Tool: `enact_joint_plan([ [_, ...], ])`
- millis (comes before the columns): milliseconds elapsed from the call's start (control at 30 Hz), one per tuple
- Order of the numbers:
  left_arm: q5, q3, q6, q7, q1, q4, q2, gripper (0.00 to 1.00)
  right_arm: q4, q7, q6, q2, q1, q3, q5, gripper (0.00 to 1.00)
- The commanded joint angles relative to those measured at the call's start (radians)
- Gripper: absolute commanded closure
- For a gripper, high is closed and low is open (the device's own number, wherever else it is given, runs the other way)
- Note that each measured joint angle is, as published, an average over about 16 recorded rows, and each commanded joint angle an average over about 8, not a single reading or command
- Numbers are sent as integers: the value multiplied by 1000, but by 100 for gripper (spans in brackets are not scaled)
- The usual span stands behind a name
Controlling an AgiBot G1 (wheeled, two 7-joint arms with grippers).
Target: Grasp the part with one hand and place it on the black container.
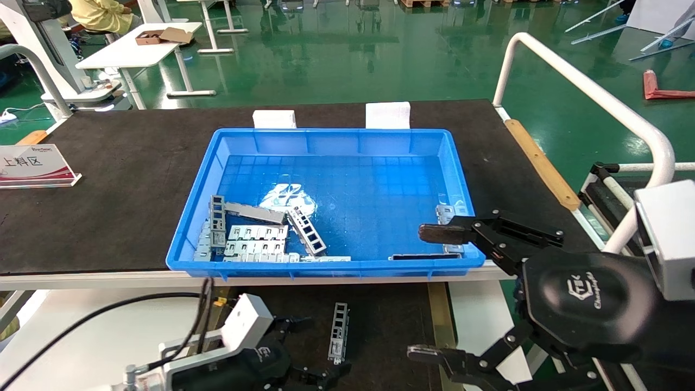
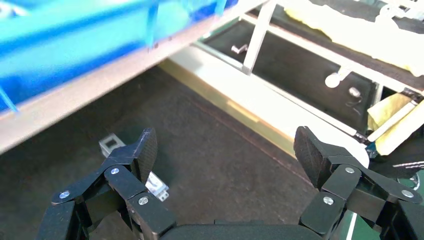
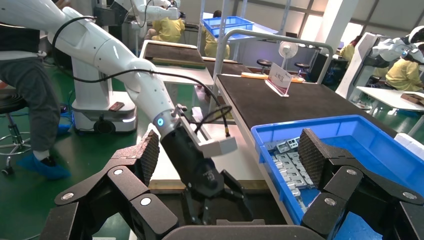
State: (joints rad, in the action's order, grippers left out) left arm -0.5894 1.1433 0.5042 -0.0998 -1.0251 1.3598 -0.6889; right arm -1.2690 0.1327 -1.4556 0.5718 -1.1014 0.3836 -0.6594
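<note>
Black container (image 1: pixel 380 326), part (image 1: pixel 339 332) beside left claw (image 1: pixel 312 347)

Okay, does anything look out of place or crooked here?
Nothing looks damaged. One part lies alone on the black container, apart from the jumbled pile in the blue bin.

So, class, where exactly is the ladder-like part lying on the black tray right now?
In the head view the part lies lengthwise on the black container, below the blue bin, just ahead of the open left gripper.
</note>
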Motion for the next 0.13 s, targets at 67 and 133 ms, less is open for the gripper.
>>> enact_joint_plan([
  [67,36,-51,55,63,25,-1,23,0,0,0,0,0,0,0,0,0],
  [133,46,-61,67,74,31,-1,28,0,0,0,0,0,0,0,0,0],
])
